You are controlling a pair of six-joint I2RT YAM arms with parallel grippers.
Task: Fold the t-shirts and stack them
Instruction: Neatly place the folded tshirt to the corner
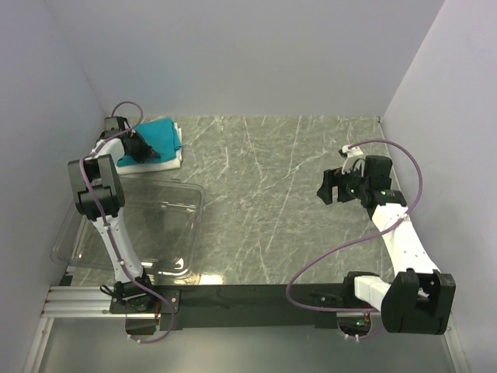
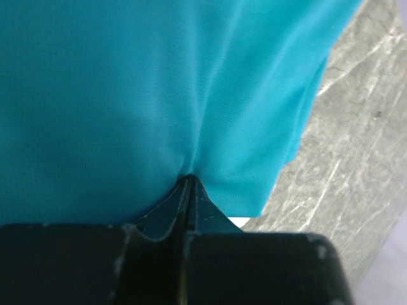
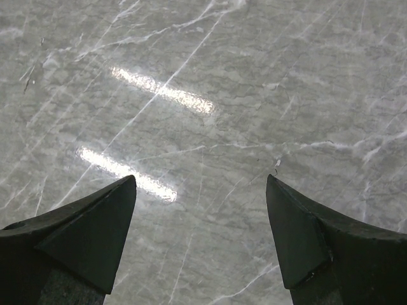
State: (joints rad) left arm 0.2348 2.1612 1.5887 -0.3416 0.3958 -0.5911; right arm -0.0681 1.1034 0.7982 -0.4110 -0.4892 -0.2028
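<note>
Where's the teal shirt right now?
Top view, far-left corner: the teal shirt lies on the white shirt, beyond the clear bin, pinched by the left gripper.

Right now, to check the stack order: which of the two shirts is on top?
The teal-blue shirt. It lies over the folded white shirt, which shows only as an edge beneath, and the left gripper pinches the teal cloth.
</note>
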